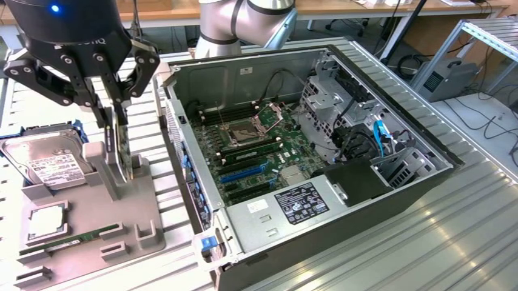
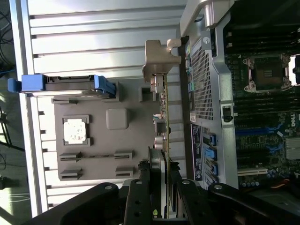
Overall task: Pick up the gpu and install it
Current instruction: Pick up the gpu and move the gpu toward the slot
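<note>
The gripper [image 1: 111,121] hangs at the exterior view's left, pointing straight down, its black body uppermost with a blue light [image 1: 55,8] lit on it. Both linkages are drawn inward. The jaws stand narrow, pressed on either face of the gpu [image 1: 123,154], which stands upright and edge-on between them. In the wrist view the two fingers [image 2: 140,197] flank the card's edge, parallel. The silver-grey arm [image 1: 242,24] shows at the far side, right of the gripper.

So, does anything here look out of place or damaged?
Nothing looks spilled or damaged. The gpu stands upright in its gray holder between the jaws. Only the CPU socket in the open case has its cover raised.
</note>
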